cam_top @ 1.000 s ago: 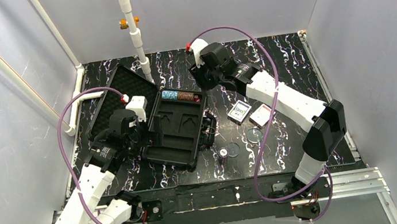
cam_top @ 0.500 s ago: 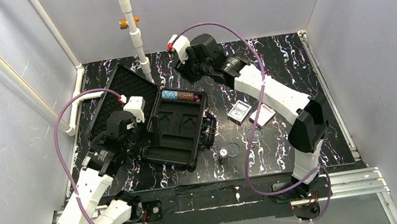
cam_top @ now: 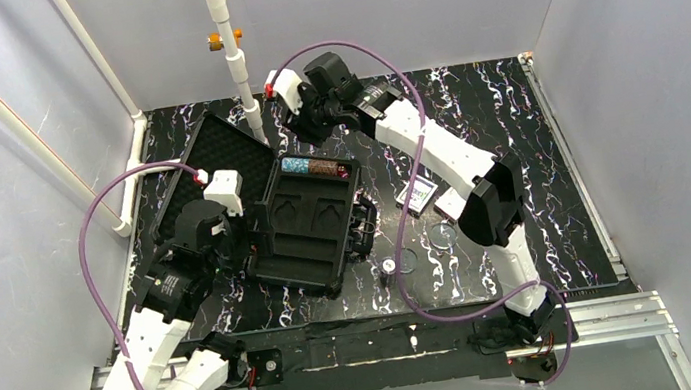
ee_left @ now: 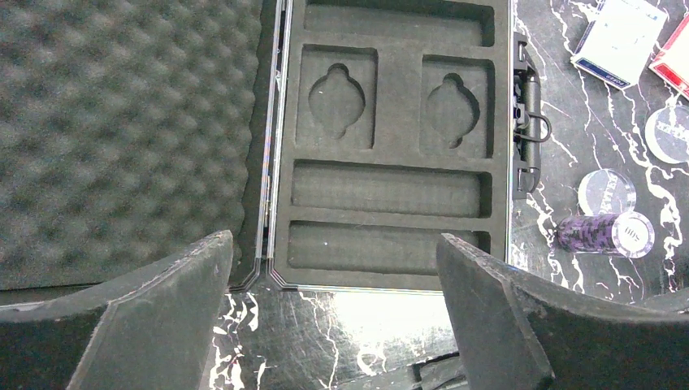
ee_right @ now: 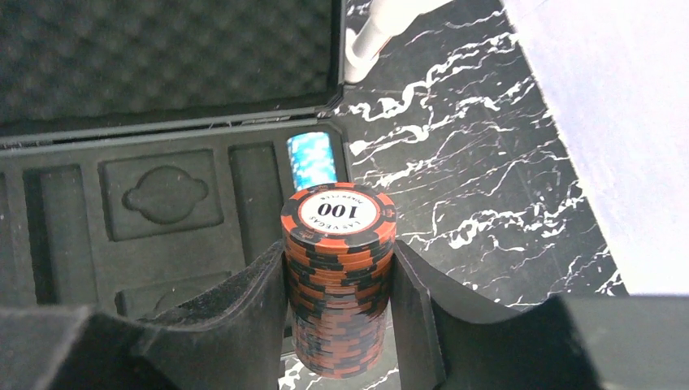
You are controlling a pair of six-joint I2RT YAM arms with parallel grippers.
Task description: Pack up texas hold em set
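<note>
The black case (cam_top: 311, 250) lies open, with its foam lid (cam_top: 206, 158) laid back to the left. A teal chip stack (cam_top: 295, 164) and a brown one (cam_top: 325, 168) lie in the tray's far slot. My right gripper (cam_top: 309, 127) hovers over the case's far edge, shut on an orange-brown chip stack (ee_right: 339, 213) marked 100. The teal stack (ee_right: 312, 158) lies just beyond it. My left gripper (ee_left: 333, 317) is open and empty over the tray's near corner by the hinge. A purple stack (ee_left: 591, 236), two clear discs (ee_left: 608, 191) and two card decks (ee_left: 621, 41) lie on the table to the right.
A white pipe (cam_top: 239, 68) stands just behind the lid, close to my right gripper. My right arm's elbow (cam_top: 489, 201) hangs over the decks (cam_top: 417, 194). The case handle (cam_top: 363, 223) faces the purple stack (cam_top: 388, 267). Walls close in on three sides.
My right gripper has swung left along the back of the table, toward the case's far left corner. My left arm has shifted slightly left. The things on the table have not moved.
</note>
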